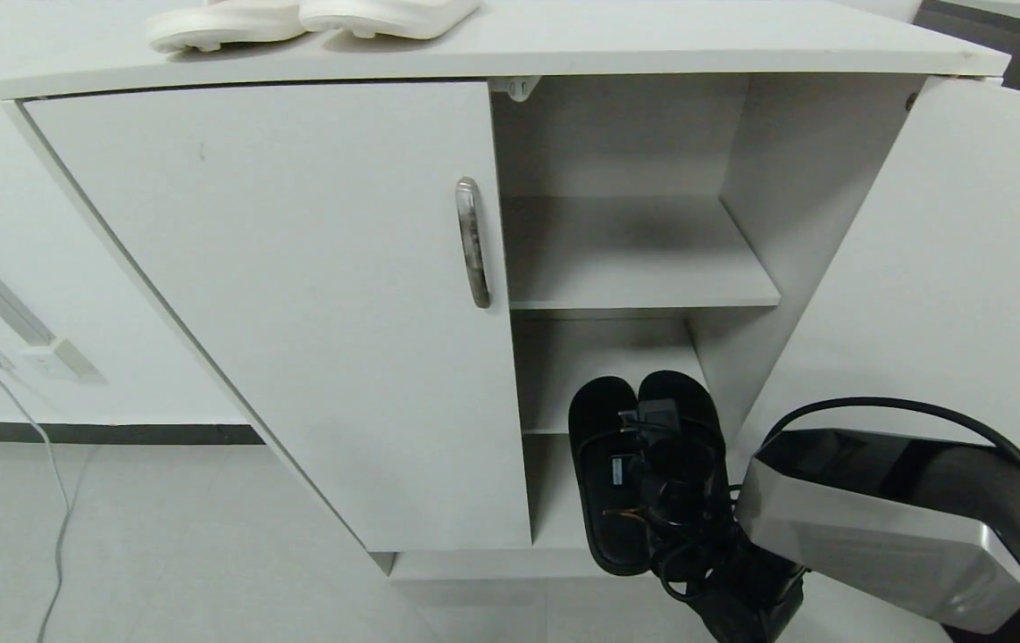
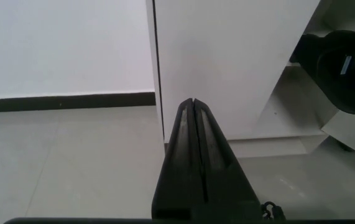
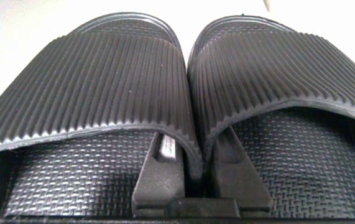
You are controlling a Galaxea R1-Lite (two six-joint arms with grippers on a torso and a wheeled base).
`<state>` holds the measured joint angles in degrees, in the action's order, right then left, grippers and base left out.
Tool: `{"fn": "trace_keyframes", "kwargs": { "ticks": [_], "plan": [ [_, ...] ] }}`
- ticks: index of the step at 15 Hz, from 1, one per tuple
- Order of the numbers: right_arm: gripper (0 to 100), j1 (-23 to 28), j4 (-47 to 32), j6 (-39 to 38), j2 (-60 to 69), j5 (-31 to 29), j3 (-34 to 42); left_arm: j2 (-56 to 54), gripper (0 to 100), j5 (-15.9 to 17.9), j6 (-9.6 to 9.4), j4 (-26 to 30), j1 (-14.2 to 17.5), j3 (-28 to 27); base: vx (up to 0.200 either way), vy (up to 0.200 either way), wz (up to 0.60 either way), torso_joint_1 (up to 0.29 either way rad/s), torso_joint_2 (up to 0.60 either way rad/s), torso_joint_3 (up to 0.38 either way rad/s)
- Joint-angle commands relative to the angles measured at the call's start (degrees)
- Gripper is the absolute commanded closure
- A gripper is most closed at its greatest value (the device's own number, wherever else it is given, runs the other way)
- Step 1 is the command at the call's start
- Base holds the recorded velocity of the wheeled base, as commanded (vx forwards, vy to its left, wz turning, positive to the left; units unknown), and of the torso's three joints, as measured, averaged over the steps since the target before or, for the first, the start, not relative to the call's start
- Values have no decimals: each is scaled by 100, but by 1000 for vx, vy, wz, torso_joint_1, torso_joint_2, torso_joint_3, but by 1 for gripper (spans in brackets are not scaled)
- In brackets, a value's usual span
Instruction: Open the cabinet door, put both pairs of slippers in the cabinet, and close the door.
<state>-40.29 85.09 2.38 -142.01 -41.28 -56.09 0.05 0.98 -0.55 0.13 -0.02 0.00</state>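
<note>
The right end effector (image 3: 193, 165) is clamped on the touching strap edges of the black slippers (image 1: 599, 420), held at the open cabinet (image 1: 796, 205) by its lower shelves. The white slippers (image 1: 296, 20) lie on the cabinet top, and the left end effector (image 2: 193, 112) is pressed together, empty. Both pairs look light, rubbery and bendy, so pinch the two straps where they meet.

You are seeing bright, even light falling from above. The cabinet (image 1: 278, 295) shelves are sitting in soft shadow, the white slippers (image 1: 385, 16) are casting a thin shadow on its top, and the door handle (image 1: 472, 241) is glinting. The head view is bowing straight edges near its borders, and the black slippers (image 3: 121, 68) are catching a faint sheen along their ribs.
</note>
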Motion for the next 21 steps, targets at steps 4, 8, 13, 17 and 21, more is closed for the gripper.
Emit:
{"fn": "trace_keyframes", "kwargs": {
  "ticks": [4,8,13,17,21],
  "plan": [
    [100,162,-432,-62,-73,225,-587,4,100,-1,2,-5,2,0,0,0,0,0,0,0],
    [100,390,-2155,-862,-99,682,-1677,4,100,-1,2,-5,2,0,0,0,0,0,0,0],
    [100,549,-2682,-994,-407,955,-2380,4,100,8,-7,-5,2,0,0,0,0,0,0,0],
    [100,557,-2682,-994,-442,946,-2433,4,100,-1,2,-5,2,0,50,0,0,-1,1,1],
    [100,610,-2735,-827,-468,955,-2547,4,100,-1,-7,-5,2,0,0,0,0,0,0,0]
  ]
}}
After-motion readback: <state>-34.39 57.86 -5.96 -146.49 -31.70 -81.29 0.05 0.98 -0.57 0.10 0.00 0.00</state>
